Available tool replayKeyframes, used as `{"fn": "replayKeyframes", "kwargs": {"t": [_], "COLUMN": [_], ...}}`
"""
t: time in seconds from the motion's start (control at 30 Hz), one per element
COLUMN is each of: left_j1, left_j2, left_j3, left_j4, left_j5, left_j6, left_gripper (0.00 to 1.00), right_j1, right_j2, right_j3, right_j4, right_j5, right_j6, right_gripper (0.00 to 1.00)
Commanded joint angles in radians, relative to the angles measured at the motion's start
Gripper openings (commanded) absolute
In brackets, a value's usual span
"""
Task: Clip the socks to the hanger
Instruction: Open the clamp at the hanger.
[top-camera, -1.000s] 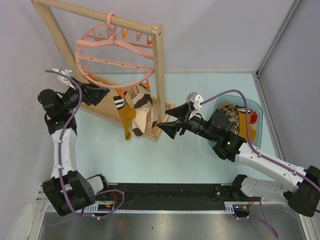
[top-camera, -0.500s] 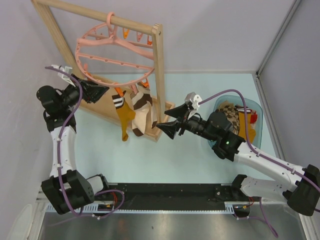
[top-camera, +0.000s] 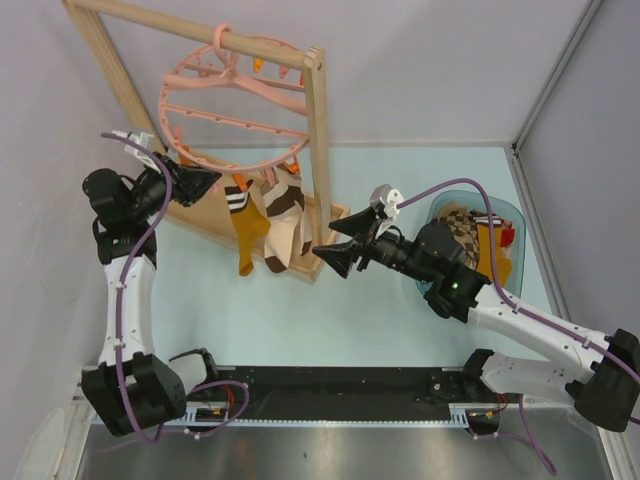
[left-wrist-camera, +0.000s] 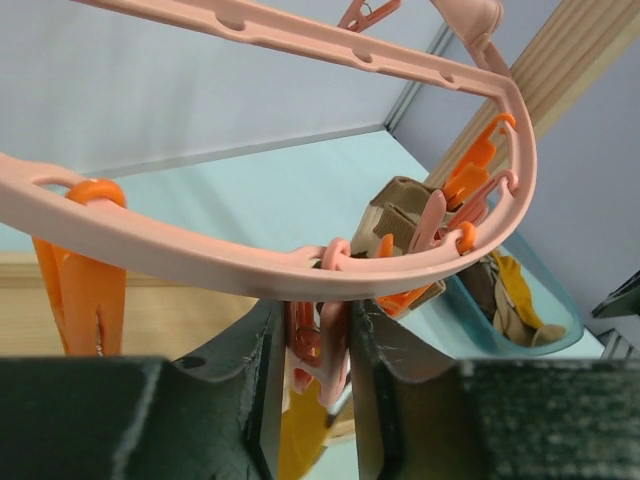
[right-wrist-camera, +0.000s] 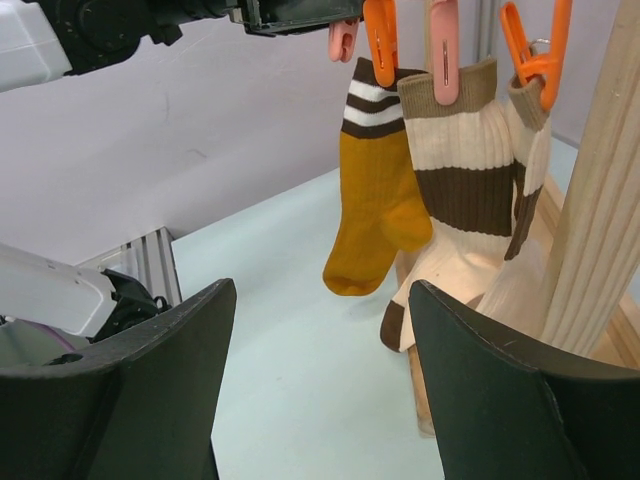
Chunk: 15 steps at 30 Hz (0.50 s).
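Two cream-and-brown socks (right-wrist-camera: 460, 190) and a mustard sock (right-wrist-camera: 380, 200) hang clipped at the 6 o'clock edge of the hanger (top-camera: 235, 125). The hanger hooks over the wooden rack (top-camera: 318, 150) at 11 o'clock on the tabletop (top-camera: 400, 320). More socks lie heaped in the blue basin (top-camera: 510, 207) at 3 o'clock.

The left gripper (top-camera: 210, 181) reaches up to the ring from 9 o'clock. Its fingers are narrow, with a free pink clip (left-wrist-camera: 318, 345) between them, and they seem to press its sides. The right gripper (top-camera: 323, 242) is spread wide and holds nothing. It points toward 9 o'clock at the hung socks, just beside the rack post.

The step in hand looks like fetching the next sock for that free clip.

- **Left arm:** it does best to hold firm and level, so the ring neither swings nor tips the socks already hung.
- **Right arm, picking:** it should turn back to the basin and come down on one sock only. Pinching close to the cuff leaves a short, stiff edge standing proud of its fingers.
- **Right arm, returning:** a path on the 6 o'clock side of the post avoids knocking the rack.
- **Clipping:** the cuff should rise from below into the clip's mouth. The left should ease off only once the fabric sits deep.

A grip at mid-sock would leave the cuff flopping and likely to miss.
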Motion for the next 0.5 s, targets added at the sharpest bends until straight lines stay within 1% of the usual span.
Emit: {"fn": "replayKeyframes", "kwargs": {"t": [0.0,0.03,0.07,0.13,0.17,0.23,0.33,0.37,0.4,0.43,0.47], "left_j1": [-0.064,-0.09,-0.105,-0.153,-0.168,-0.213,-0.259,-0.27,-0.28,-0.296,-0.294], "left_j2": [-0.086,-0.097,-0.126,-0.155,-0.181,-0.206,-0.247,-0.26,-0.276,-0.284,-0.292], "left_j3": [0.06,0.054,0.05,0.038,0.034,0.027,0.018,0.014,0.011,0.007,0.005], "left_j4": [-0.124,-0.141,-0.162,-0.194,-0.207,-0.242,-0.291,-0.302,-0.322,-0.334,-0.346], "left_j5": [-0.162,-0.192,-0.26,-0.327,-0.406,-0.46,-0.596,-0.635,-0.7,-0.733,-0.765], "left_j6": [0.094,0.098,0.104,0.123,0.124,0.124,0.098,0.089,0.071,0.06,0.051], "left_gripper": [0.21,0.19,0.14,0.09,0.04,0.01,0.0,0.0,0.0,0.0,0.0], "right_j1": [0.007,0.007,0.007,0.007,0.004,0.002,0.001,0.001,-0.002,-0.005,-0.008], "right_j2": [-0.013,-0.021,-0.027,-0.041,-0.047,-0.059,-0.071,-0.082,-0.088,-0.094,-0.106], "right_j3": [0.002,0.0,0.0,0.002,0.0,0.002,0.0,0.0,0.0,0.0,0.0], "right_j4": [-0.029,-0.04,-0.053,-0.095,-0.107,-0.138,-0.179,-0.191,-0.222,-0.24,-0.259], "right_j5": [0.059,0.074,0.09,0.123,0.133,0.157,0.214,0.279,0.316,0.358,0.44], "right_j6": [-0.008,-0.013,-0.016,-0.026,-0.028,-0.031,-0.031,-0.031,-0.031,-0.031,-0.034], "right_gripper": [0.75,0.75,0.75,0.75,0.75,0.75,0.75,0.75,0.75,0.75,0.75]}}
